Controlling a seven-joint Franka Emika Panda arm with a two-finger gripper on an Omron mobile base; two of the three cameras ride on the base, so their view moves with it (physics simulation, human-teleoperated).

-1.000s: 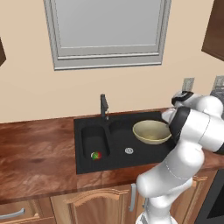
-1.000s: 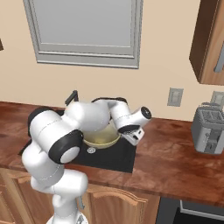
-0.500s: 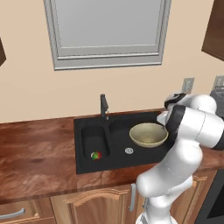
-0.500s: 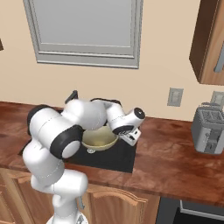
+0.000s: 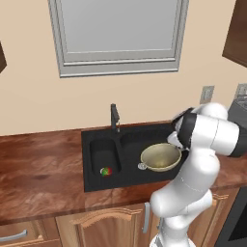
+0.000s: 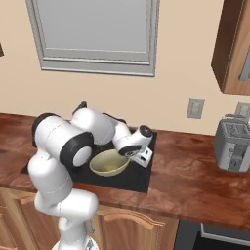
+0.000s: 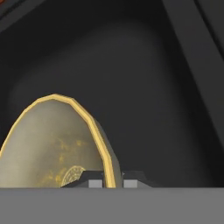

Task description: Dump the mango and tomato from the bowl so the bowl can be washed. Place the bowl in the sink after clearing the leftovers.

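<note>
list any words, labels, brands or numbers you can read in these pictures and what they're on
None: no readable text, label, brand or number anywhere.
The bowl is plain, apart from mottled staining inside.
The sink, faucet, toaster and wall outlet carry no marking.
</note>
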